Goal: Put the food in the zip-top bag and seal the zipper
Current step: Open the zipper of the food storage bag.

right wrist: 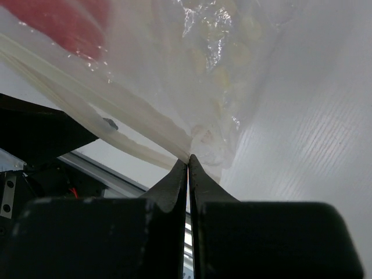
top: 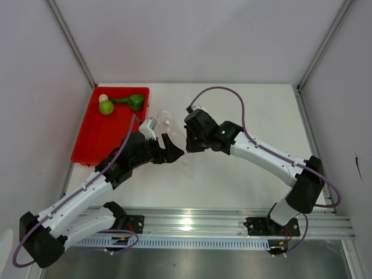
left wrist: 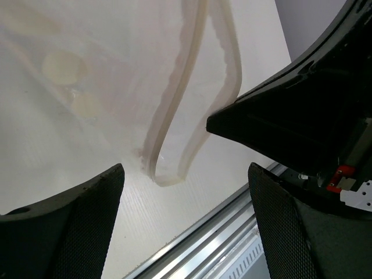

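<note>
Table centre: the right gripper [right wrist: 188, 161] presses its two fingers flat together on a corner of the zip-top bag [right wrist: 203, 70], pinching the clear film just where the zipper [right wrist: 116, 135] ends. The left gripper [left wrist: 186, 174] faces it from 9 o'clock with its fingers spread wide. The pale zipper strip curls in a loop between them, its two sides parted, and neither finger appears to touch it.

Seen from above, the two grippers' tips almost meet in the middle of the table [top: 221, 180]. The bag is only a faint glint at 12 o'clock of the left gripper. Through the crinkled film the food shows as pale yellowish round pieces in the bag.

Other things sit in the red tray [top: 99, 139] at 10 o'clock on the table. A lime-green ball [top: 106, 107] touches a small white ball [top: 103, 98] in the tray's far corner, and the dark green pepper pieces [top: 133, 102] lie just beside them at 3 o'clock.
</note>
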